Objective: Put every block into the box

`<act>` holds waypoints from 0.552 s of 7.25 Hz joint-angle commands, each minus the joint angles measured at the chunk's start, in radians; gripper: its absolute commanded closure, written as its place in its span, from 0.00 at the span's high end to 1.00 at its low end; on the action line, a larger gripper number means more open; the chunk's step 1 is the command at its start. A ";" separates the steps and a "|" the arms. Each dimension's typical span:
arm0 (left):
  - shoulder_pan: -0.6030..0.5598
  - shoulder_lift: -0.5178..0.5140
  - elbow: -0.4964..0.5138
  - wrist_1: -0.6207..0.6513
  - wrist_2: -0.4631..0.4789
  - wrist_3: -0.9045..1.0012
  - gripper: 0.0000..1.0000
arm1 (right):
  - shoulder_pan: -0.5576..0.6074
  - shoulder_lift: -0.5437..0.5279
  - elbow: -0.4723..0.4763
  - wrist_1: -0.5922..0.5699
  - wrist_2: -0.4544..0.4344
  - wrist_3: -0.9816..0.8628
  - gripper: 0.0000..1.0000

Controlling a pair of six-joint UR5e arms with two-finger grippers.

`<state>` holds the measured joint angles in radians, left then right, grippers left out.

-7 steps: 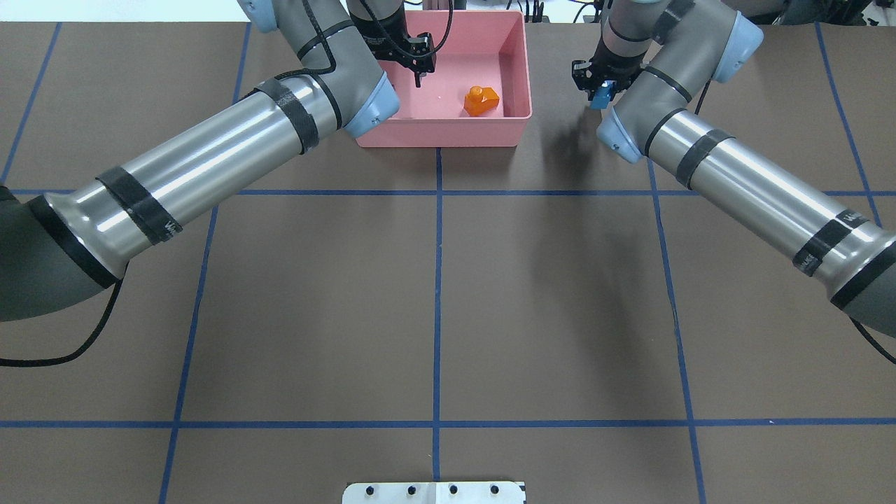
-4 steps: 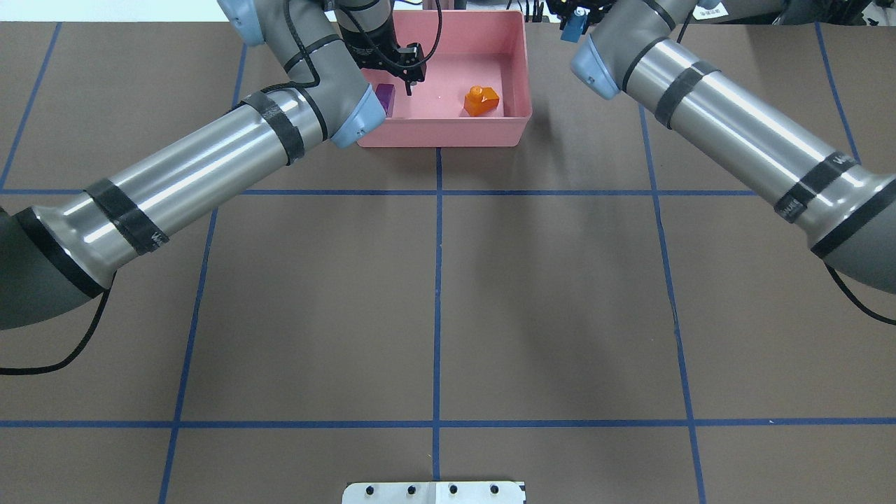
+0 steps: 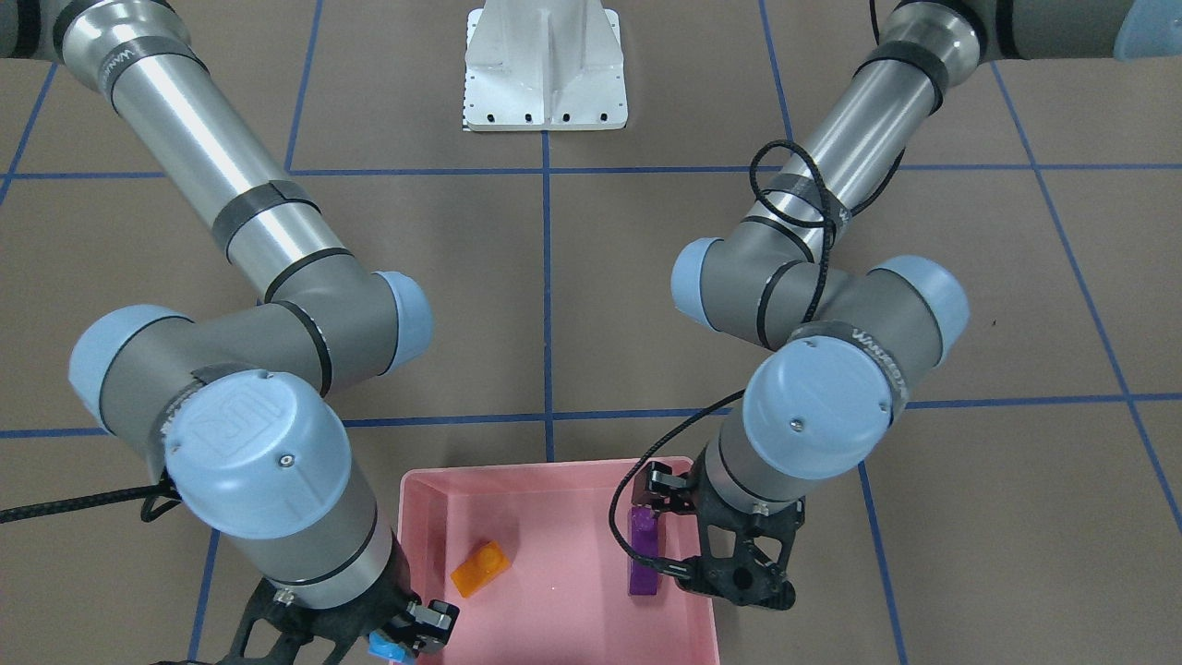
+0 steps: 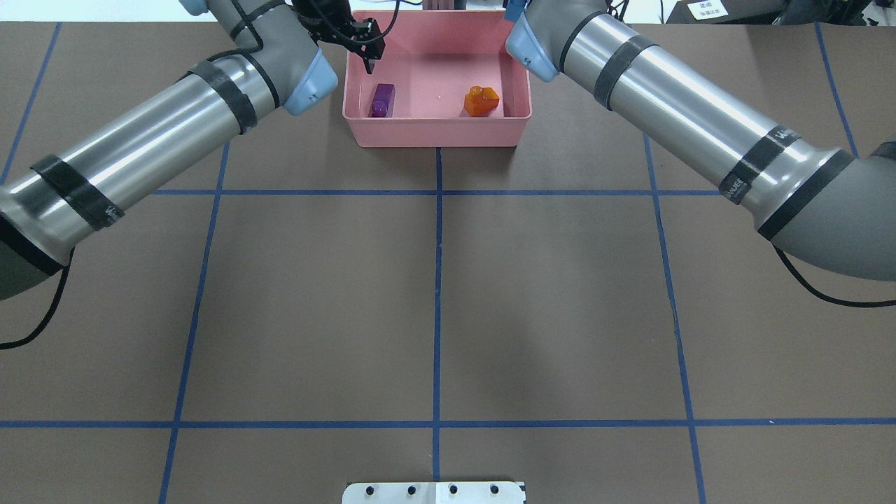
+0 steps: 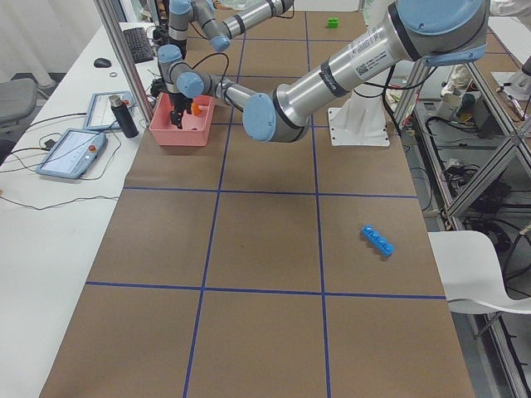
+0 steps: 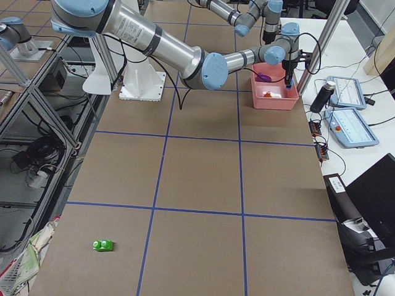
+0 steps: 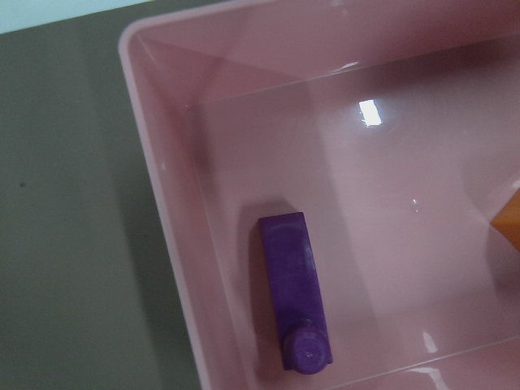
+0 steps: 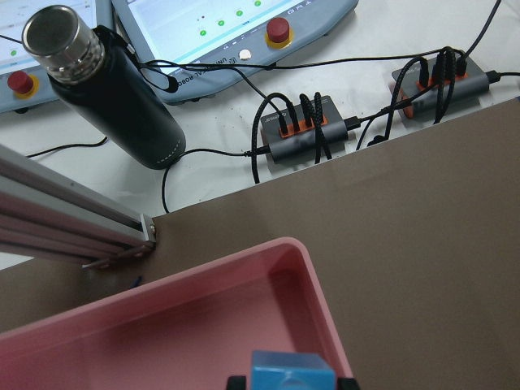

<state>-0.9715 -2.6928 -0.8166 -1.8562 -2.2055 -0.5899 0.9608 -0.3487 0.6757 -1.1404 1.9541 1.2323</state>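
On the floor of the pink box (image 4: 437,136) two bricks already lie: the purple brick (image 4: 381,99) flat against the left wall, and the orange brick (image 4: 481,101) towards the right wall, well apart from it. That is two of five done.

The left gripper (image 3: 665,526) hangs over the box above the purple brick with its jaws spread and nothing between them; its wrist view shows the brick lying free on the floor.

The right gripper (image 3: 402,642) is clamped on the small blue cube (image 8: 291,372) and holds it over the box's far right corner, about above the rim. Whether it is fully inside the walls I cannot tell, so this third brick counts as nearly delivered, not yet dropped.

Two remain on the table, both well apart from the box: the green brick (image 6: 103,245) out at the right end, and the long blue brick (image 5: 377,240) out at the left end. Each calls for a long reach back.
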 commanded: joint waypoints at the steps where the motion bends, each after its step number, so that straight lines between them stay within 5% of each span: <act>1: -0.044 0.037 -0.031 0.005 -0.059 0.045 1.00 | -0.017 0.001 -0.004 -0.005 -0.012 0.009 0.99; 4: -0.113 0.291 -0.311 0.005 -0.150 0.045 1.00 | 0.067 -0.004 -0.004 -0.135 0.069 -0.220 1.00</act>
<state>-1.0469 -2.5110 -1.0127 -1.8514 -2.2957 -0.5453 0.9893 -0.3504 0.6719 -1.2125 1.9945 1.1225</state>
